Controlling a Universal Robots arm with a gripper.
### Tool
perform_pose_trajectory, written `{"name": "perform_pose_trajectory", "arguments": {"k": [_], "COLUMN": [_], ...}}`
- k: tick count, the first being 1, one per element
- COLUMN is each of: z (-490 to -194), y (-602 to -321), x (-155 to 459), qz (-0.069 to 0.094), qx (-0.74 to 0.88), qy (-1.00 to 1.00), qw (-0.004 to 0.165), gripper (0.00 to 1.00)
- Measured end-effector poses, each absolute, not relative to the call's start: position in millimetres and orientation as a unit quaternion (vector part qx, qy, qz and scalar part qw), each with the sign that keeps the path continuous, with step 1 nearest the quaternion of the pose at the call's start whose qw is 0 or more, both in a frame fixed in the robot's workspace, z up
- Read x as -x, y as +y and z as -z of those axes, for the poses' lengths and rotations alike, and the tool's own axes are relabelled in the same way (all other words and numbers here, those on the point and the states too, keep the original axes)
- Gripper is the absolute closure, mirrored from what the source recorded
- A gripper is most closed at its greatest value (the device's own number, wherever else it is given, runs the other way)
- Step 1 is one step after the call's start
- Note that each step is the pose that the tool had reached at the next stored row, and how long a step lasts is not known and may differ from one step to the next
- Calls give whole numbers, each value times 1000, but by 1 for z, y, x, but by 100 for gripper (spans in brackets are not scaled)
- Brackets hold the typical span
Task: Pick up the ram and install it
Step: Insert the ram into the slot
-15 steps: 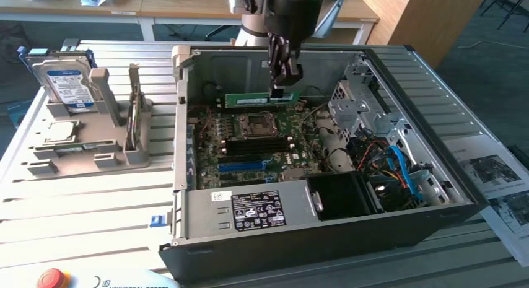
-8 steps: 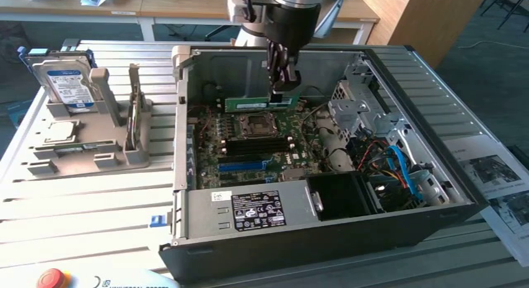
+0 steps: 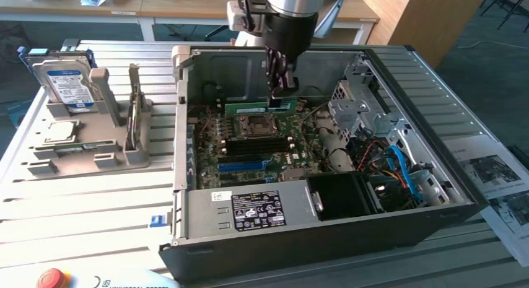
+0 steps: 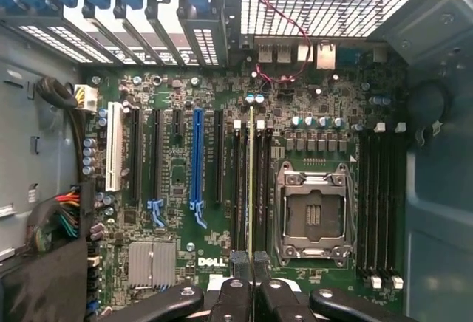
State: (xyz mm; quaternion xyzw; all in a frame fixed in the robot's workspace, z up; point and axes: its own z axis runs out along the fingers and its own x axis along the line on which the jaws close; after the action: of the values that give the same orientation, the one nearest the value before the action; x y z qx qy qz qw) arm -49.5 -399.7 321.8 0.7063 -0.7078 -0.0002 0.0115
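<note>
The ram (image 3: 252, 106), a long thin green stick, hangs inside the open computer case (image 3: 463, 204), above the memory slots on the near side of the empty processor socket (image 3: 254, 125). My gripper (image 3: 285, 88) reaches down into the case from above and is shut on the stick's upper edge. In the wrist view the ram (image 4: 251, 182) is seen edge-on as a thin line running out from between my fingertips, with the gripper (image 4: 251, 264) directly over the black memory slots (image 4: 240, 189) beside the socket (image 4: 313, 215). Whether the stick touches a slot I cannot tell.
In the exterior view's left, a grey holder (image 3: 83, 155) carries a silver hard drive (image 3: 68, 83) and a square processor chip (image 3: 59, 132). The power supply (image 3: 248, 210) and cables (image 3: 397, 167) fill the case's near side. Papers (image 3: 496, 176) lie at the right, and a red button (image 3: 51, 279) sits at the front.
</note>
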Motion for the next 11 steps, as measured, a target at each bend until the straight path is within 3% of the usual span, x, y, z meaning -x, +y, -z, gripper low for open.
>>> {"name": "perform_pose_trajectory", "arguments": {"k": [11], "z": [-320], "y": [-400], "x": [50], "qz": [1], "qx": [-702], "qy": [-712], "qw": [11], "gripper": [88]}}
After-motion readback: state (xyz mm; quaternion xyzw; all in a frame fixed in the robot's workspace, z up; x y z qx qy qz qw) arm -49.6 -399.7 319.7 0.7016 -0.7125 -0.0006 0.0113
